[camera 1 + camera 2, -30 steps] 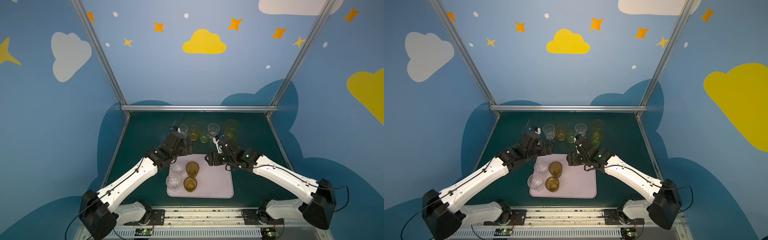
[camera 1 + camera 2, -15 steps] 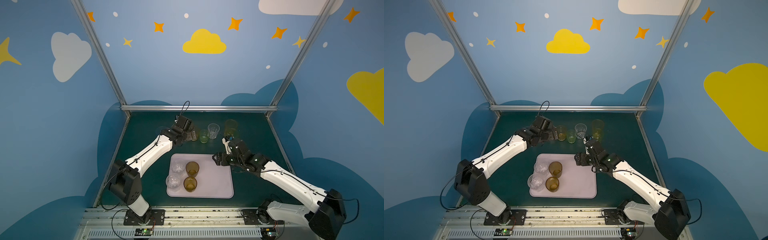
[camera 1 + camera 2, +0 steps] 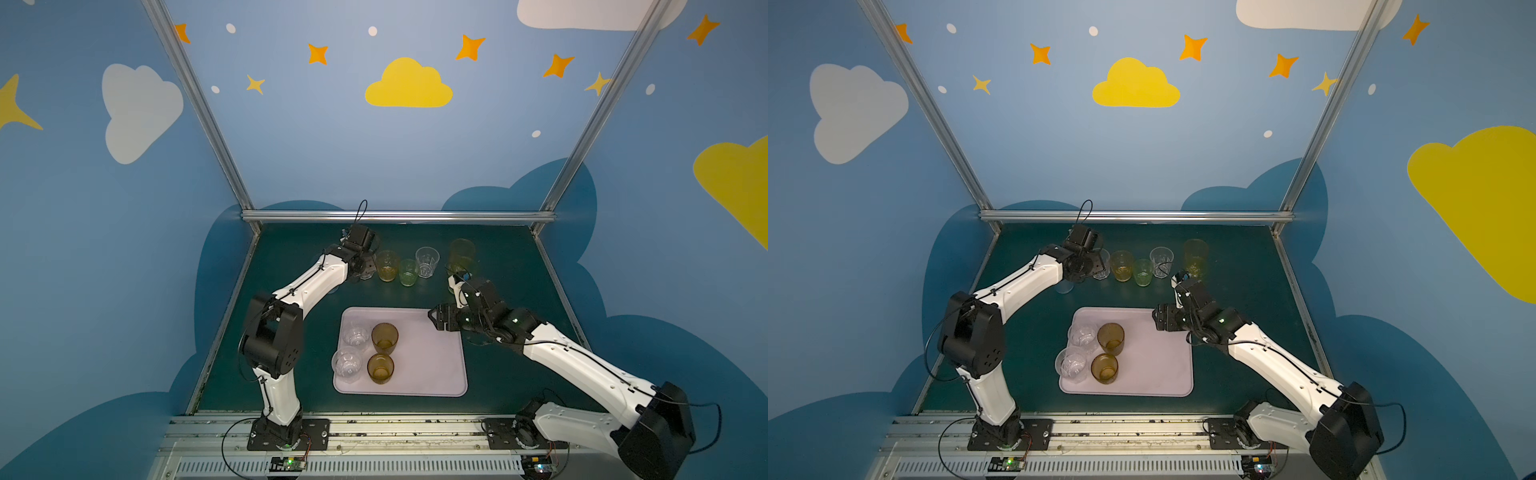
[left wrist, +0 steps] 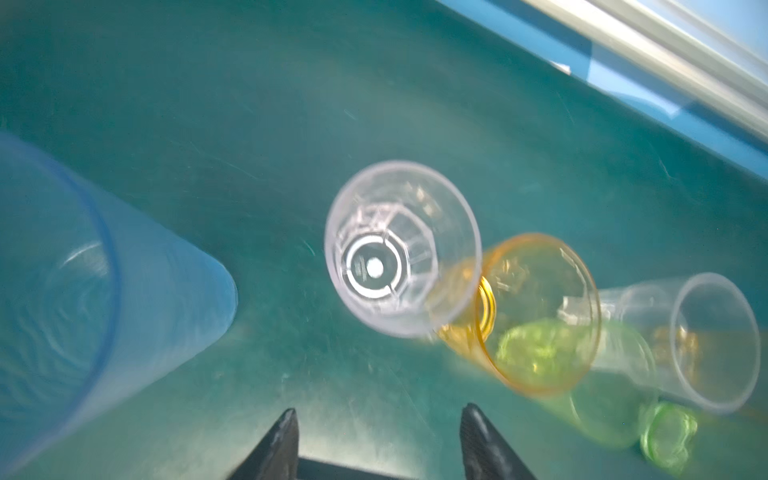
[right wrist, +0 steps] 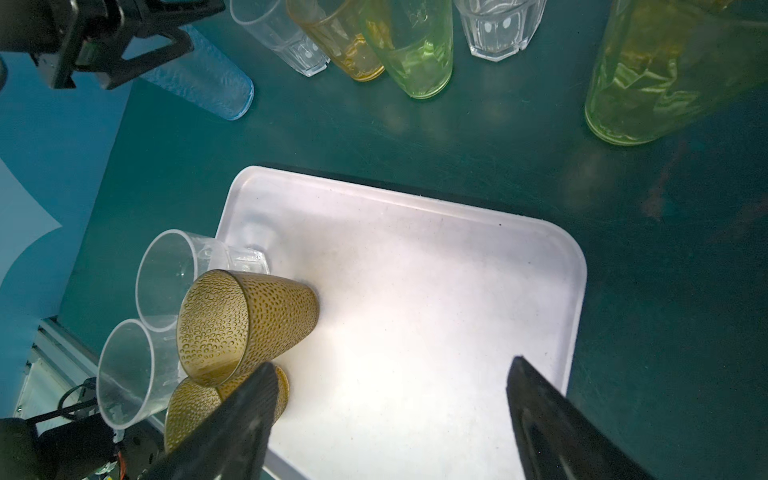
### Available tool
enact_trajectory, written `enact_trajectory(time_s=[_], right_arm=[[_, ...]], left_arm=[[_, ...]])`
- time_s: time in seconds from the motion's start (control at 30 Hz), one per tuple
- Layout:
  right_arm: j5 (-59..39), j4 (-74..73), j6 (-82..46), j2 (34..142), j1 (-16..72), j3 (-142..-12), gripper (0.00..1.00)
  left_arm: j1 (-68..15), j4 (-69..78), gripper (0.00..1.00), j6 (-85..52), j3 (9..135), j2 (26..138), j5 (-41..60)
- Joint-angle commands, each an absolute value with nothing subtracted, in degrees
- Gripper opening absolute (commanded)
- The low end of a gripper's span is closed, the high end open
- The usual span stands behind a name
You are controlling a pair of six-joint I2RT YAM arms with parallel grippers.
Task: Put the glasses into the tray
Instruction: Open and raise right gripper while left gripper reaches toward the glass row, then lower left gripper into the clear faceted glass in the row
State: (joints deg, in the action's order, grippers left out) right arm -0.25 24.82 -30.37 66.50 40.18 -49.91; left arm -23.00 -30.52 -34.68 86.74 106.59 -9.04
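Beyond the tray's (image 3: 432,374) far-left corner, on the bench (image 3: 511,257): short clear faceted glass (image 4: 401,249), upright, long axis vertical, mouth up, first of the row along the tray's far edge. Not yet on the tray.

Just beside it, toward the middle of the tray's far edge: orange glass (image 4: 540,316), rims overlapping in the left wrist view; touching or not, cannot tell. Then green glass (image 4: 602,374), second clear glass (image 4: 715,340), and tall yellow-green glass (image 3: 461,255) off the tray's far-right corner. On the other flank, further out past the tray's left side: tall pale blue glass (image 4: 83,291), near but apart.

Left gripper (image 4: 380,409) right at the short clear faceted glass in both top views, partly masking it. Jaws part-way apart, bare bench between the fingers (image 4: 282,440), nothing held. Glass straight ahead of the tips, just past them, not between. Wrist view blurred.

Judgement: left arm by far the nearer. Short advance needed to bring the glass wall between the fingers, then a side grasp across the vertical axis. Little room on the orange side; risk of nudging that neighbour.

Right gripper (image 5: 390,415) over the tray's far-right corner, jaws wide, empty, well apart from the row's first glass. Already on the tray's left half: two clear glasses (image 3: 356,336), two brown glasses (image 3: 384,338).
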Motion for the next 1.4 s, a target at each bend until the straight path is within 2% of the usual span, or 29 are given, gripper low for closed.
enact_trajectory(time_s=[0.0, 0.03, 0.1, 0.4, 0.53, 1.37], right_arm=[[-1.27, 24.81, -29.97, 66.34, 39.73, -49.53, 0.86], [-1.37, 24.99, -30.06, 66.52, 39.72, -49.49, 0.86], [-1.42, 25.3, -30.15, 66.77, 39.55, -49.64, 0.86], [-1.14, 26.12, -30.5, 66.43, 38.52, -49.76, 0.86], [-0.97, 26.39, -30.49, 66.43, 38.08, -49.46, 0.86], [-3.42, 26.55, -30.66, 66.88, 34.13, -48.82, 0.86]], left_arm=[[-21.87, -31.59, 0.44, -35.45, 89.31, 108.43, -8.35], [-21.39, -31.75, 0.41, -35.84, 90.01, 109.16, -7.67], [-20.71, -31.95, 0.44, -36.2, 91.29, 110.47, -6.75], [-19.78, -33.99, 0.42, -35.62, 96.76, 115.83, -5.54], [-19.69, -34.37, 0.39, -34.59, 98.12, 116.76, -6.01], [-18.9, -37.08, 0.36, -32.48, 101.54, 120.2, -6.99]])
